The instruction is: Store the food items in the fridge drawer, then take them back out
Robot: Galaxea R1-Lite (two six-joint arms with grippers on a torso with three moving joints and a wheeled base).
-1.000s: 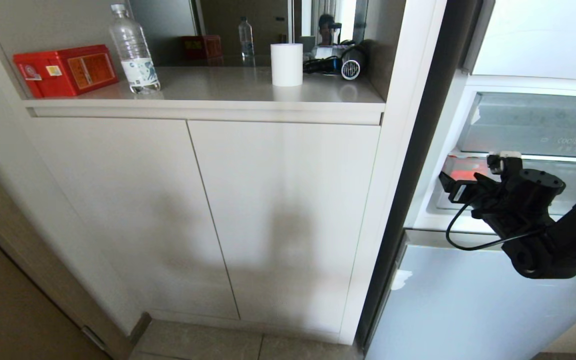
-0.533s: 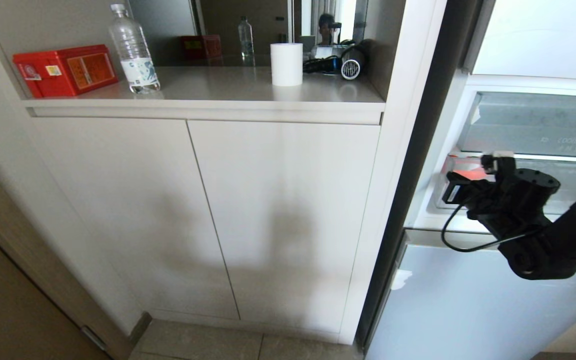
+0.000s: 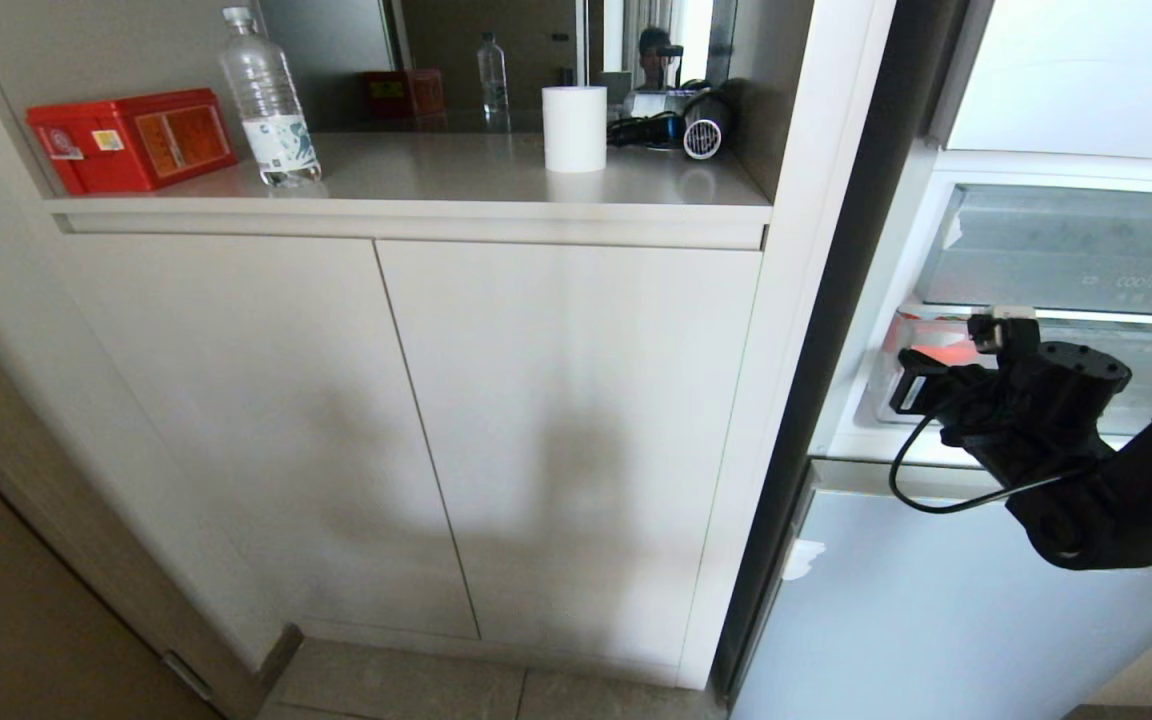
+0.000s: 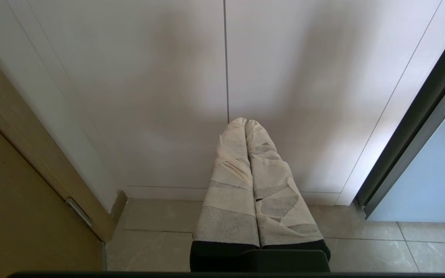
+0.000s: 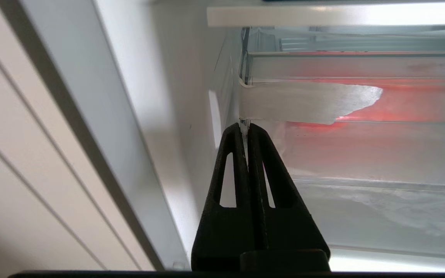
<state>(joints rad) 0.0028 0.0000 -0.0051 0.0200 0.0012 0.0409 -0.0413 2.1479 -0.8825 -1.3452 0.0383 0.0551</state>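
Frosted clear plastic makes up the fridge drawer [image 5: 361, 150], which sits low in the open fridge at about three o'clock from where the robot faces, under a clear bin [image 3: 1076, 250] with faint lettering. A red glow [image 5: 396, 100] shows through the drawer's front wall, most likely one of the food items lying inside, though its outline is too blurred to make out. A scrap of white tape [image 5: 307, 101] runs along the drawer's front lip. The right gripper [image 5: 244, 125] has its black fingers pressed together at the drawer's near corner, just under the end of that tape, apparently pinching the thin plastic edge there; whether the edge is truly caught between them is hard to tell. I would guess the drawer is light, stiff and rather slick, so a hold on the lip should serve for a straight pull along its runners, while a pull from one corner might skew it. The red item looks smooth and small, best taken around its middle. Off at nine o'clock the left gripper [image 4: 245, 123], its taped fingers closed on nothing, hangs parked before the white cabinet doors [image 3: 416, 420].
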